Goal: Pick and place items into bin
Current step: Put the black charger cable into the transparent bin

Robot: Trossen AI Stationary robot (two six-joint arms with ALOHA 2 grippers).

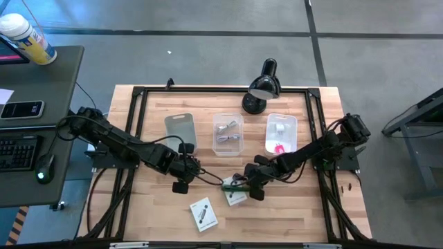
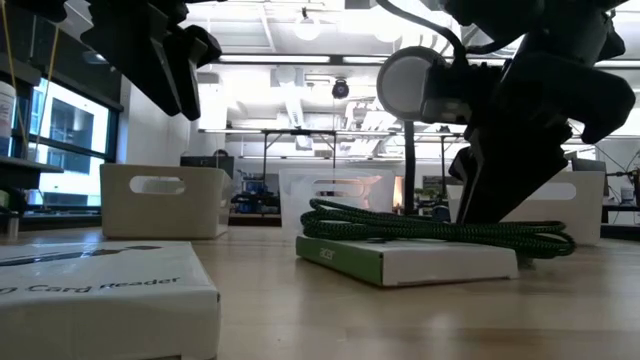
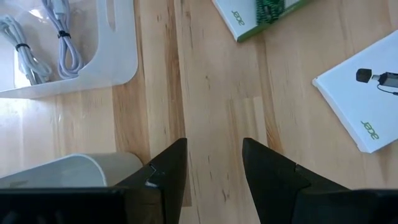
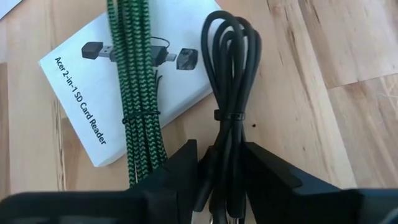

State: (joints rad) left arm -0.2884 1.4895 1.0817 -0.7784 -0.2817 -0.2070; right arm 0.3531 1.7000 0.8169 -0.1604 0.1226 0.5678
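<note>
The right gripper (image 4: 221,168) is low over the wooden surface (image 1: 159,207), near its front middle, and its fingers are closed on a coiled black cable (image 4: 229,93). Just beside that cable a bundled green braided cable (image 4: 135,93) lies across a white card-reader box (image 4: 74,93), so the box sits just beside the working fingers. In the low view the green cable rests on top of the box; whether the black cable touches the box cannot be told.

The left gripper (image 3: 214,168) hovers close by to the left with its fingers apart and nothing between them. A second white card-reader box (image 1: 203,214) lies nearer the front edge, apart from both arms.

Behind the arms three clear bins stand in a row: the left bin (image 1: 181,130), the middle bin (image 1: 228,133) holding pale cables, and the right bin (image 1: 281,133) with a white block and a pink piece. A black desk lamp (image 1: 261,86) stands behind them.
</note>
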